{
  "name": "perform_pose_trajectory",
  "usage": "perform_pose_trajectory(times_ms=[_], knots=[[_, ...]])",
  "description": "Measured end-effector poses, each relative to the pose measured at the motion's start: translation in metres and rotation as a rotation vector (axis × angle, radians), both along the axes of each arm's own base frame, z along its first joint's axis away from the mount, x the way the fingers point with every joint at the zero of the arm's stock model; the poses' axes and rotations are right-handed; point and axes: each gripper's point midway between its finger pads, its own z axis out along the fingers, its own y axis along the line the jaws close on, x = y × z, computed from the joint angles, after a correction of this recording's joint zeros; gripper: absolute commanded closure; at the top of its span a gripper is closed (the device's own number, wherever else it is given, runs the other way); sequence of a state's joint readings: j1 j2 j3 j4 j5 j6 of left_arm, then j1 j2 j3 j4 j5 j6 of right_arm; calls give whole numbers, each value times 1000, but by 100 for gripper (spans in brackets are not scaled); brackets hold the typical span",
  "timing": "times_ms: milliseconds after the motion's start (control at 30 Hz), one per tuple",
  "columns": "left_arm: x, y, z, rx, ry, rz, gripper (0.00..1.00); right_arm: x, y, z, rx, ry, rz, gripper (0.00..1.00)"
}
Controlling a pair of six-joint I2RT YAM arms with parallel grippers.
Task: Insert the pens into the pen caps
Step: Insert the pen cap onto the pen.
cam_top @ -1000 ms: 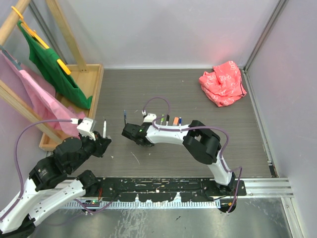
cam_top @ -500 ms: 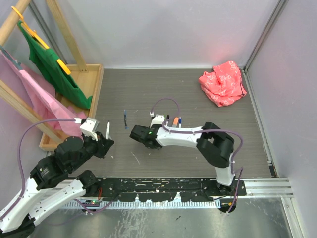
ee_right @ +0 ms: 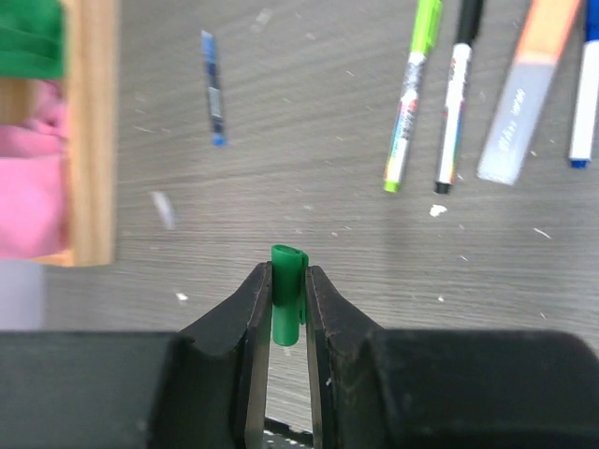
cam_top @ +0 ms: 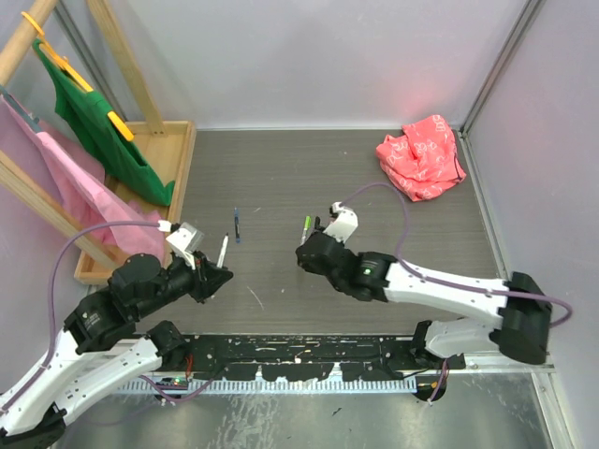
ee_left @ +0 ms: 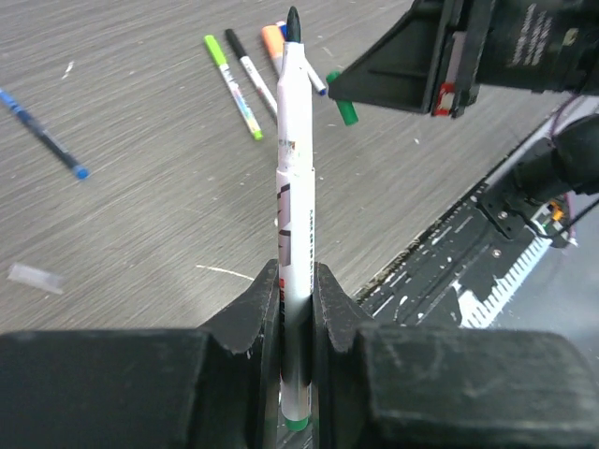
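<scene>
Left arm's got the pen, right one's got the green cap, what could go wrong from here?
The pen is gripped near its tail by the left gripper, so its tip may swing off line and miss. The green cap sits at the tip of the right gripper; a push might pivot or eject it.

Matt grey wood-grain table (cam_top: 281,168), smooth plastic pen (ee_left: 296,168) (slight sheen), crumpled red cloth (cam_top: 423,157)

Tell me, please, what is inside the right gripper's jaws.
A short green plastic pen cap is pinched in the right gripper, its top poking past the fingers. They cover its sides; which end is open cannot be told.
</scene>
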State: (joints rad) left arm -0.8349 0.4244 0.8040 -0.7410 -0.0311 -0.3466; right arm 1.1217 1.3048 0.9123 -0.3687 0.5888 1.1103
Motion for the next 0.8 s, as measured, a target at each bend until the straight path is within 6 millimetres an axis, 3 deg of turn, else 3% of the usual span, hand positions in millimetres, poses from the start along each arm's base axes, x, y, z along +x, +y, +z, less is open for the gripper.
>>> perform_pose_trajectory(times_ms=[300, 567, 800], knots=[[-10, -33, 22, -97, -39, -170, 100, -10, -10, 107, 358, -315, 118, 100], [-14, -54, 44, -197, -52, -245, 100, -15, -9, 168, 483, -549, 203, 100], [-14, -65, 54, -248, -36, -276, 100, -17, -4, 208, 554, -702, 243, 100]])
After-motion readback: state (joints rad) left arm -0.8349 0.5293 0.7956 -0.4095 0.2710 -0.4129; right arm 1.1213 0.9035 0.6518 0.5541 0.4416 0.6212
